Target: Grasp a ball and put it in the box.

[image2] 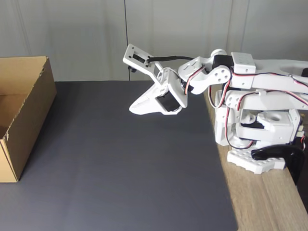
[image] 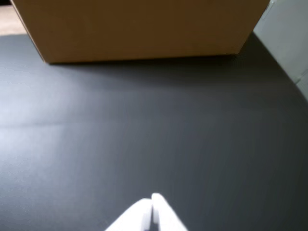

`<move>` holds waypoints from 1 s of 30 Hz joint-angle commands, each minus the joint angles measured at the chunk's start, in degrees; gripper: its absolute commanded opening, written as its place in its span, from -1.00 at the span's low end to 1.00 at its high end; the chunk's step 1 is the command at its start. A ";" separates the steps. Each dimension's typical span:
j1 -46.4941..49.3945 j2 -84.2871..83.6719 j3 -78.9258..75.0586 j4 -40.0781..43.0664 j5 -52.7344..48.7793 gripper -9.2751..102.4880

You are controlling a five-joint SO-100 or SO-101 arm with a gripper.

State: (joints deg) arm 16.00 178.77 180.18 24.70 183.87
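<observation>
Count: one box, one arm and one pair of jaws are seen.
Jaws: the jaws (image2: 134,109) are seen closed, tip against tip, with nothing held; in the wrist view the two white tips (image: 152,204) are pressed together at the bottom edge.
Box: the brown cardboard box (image2: 21,113) is set on the dark mat (image2: 125,168), well apart from the jaws and straight ahead of them; in the wrist view its plain side (image: 139,29) is seen beyond the tips.
Fixed view: the open top of the box, the white arm (image2: 250,106) and the wooden counter (image2: 260,202) under the arm's base are shown.
Wrist view: the box wall is seen only from the side, so its inside cannot be judged there.
Ball: its place cannot be told from either view.
</observation>
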 commanded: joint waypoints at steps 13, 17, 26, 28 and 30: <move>-3.34 0.44 0.09 13.89 -2.29 -0.83; -3.96 0.62 0.09 20.30 -2.37 -0.84; -5.19 0.62 0.09 30.50 -0.97 -0.84; -5.63 0.62 0.09 32.96 -1.41 -0.84; -5.80 0.62 0.09 34.98 -0.97 -0.84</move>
State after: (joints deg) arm 10.72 180.09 180.53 57.48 182.37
